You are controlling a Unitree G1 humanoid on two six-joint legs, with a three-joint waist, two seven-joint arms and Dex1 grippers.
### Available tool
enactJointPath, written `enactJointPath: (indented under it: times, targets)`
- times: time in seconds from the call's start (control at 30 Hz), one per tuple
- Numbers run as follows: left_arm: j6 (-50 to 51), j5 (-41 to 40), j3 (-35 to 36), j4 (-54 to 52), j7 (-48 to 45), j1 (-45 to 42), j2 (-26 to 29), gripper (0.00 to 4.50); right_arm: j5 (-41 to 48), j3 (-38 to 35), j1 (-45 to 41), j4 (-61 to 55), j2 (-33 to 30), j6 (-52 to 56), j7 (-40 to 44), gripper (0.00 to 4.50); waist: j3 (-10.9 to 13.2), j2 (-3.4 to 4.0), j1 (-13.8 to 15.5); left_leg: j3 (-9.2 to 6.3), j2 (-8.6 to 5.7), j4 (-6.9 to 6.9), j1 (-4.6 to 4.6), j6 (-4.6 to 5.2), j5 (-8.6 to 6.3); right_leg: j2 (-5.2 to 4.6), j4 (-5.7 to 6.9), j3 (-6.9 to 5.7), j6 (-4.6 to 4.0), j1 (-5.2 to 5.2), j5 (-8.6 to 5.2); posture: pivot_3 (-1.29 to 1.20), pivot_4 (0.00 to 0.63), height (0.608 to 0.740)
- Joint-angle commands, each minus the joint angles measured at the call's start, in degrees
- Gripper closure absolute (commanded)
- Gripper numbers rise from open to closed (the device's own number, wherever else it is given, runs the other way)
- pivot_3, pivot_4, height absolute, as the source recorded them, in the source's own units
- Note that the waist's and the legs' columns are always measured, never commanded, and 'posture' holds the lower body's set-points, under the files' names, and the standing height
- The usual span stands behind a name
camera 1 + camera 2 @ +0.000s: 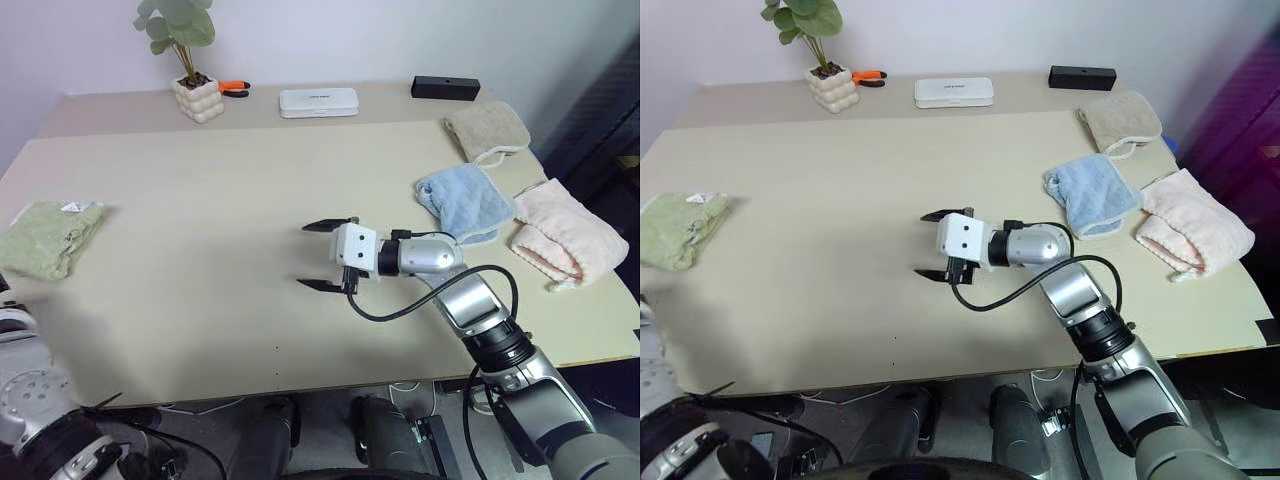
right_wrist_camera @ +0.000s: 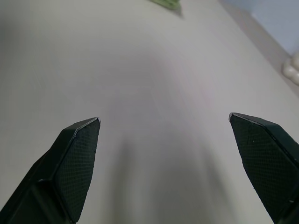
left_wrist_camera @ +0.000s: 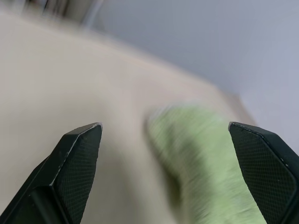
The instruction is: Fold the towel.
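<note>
Clearly soft and light, the towel [image 1: 48, 238] suits pinching a stitched corner; both jaws gape wide, empty.

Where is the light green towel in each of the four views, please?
Left eye view: light green towel, folded, at the table's far left edge.
Right eye view: far left edge again.
Left wrist view: blurred, ahead between the open fingers.
Right wrist view: a green sliver at the top edge.
Shared landmark: the beige table.
</note>
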Motion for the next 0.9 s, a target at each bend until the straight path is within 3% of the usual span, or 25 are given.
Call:
enactJointPath:
  times: [0.03,0.17,0.27,0.33,0.9]
  targets:
    - [3.75,3.93,-8.33,-9.51,-8.61,3.44,5.9,0.07,3.74,-4.57,-2.41,0.11,-0.07,2.68,-0.27,0.0,0.0,0.01,0.25,0.0,-0.02,0.0,0.0,0.0,0.0,0.0,-0.01,-0.01,-0.01,0.02,-0.01,0.0,0.15,0.74]
    - [6.75,7.02,-16.84,-16.82,-17.36,7.95,10.6,0.07,6.13,-8.97,-2.51,1.95,-2.12,5.41,-0.07,0.0,0.0,0.03,0.09,0.02,-0.04,0.01,0.01,0.01,0.0,-0.03,-0.06,0.01,-0.07,0.07,-0.04,0.0,0.15,0.74]
    - [8.04,16.22,-26.57,-21.67,-24.96,13.9,17.72,0.07,8.93,-13.28,-1.66,3.98,-4.55,8.5,-0.03,0.0,0.04,0.09,-0.13,0.11,-0.02,-0.1,0.01,0.02,-0.01,-0.03,-0.07,0.07,-0.07,-0.01,-0.04,0.0,0.15,0.74]
    - [8.58,17.92,-29.51,-24.17,-27.53,15.58,19.46,0.07,10.5,-15.18,-1.03,5.51,-5.93,9.64,0.64,0.0,0.1,0.2,-0.17,0.17,-0.01,-0.15,0.01,0.04,-0.02,-0.04,-0.08,0.12,-0.2,-0.05,-0.11,0.0,0.15,0.74]
    - [11.28,20.65,-28.29,-25.62,-31.07,14.0,16.81,0.07,8.51,-14.7,-2.37,11.77,-6.77,6.31,1.31,0.0,0.18,0.33,-0.1,0.33,0.26,-0.1,0.0,0.04,-0.02,0.02,-0.11,0.15,-0.18,-0.07,-0.05,0.0,0.15,0.74]
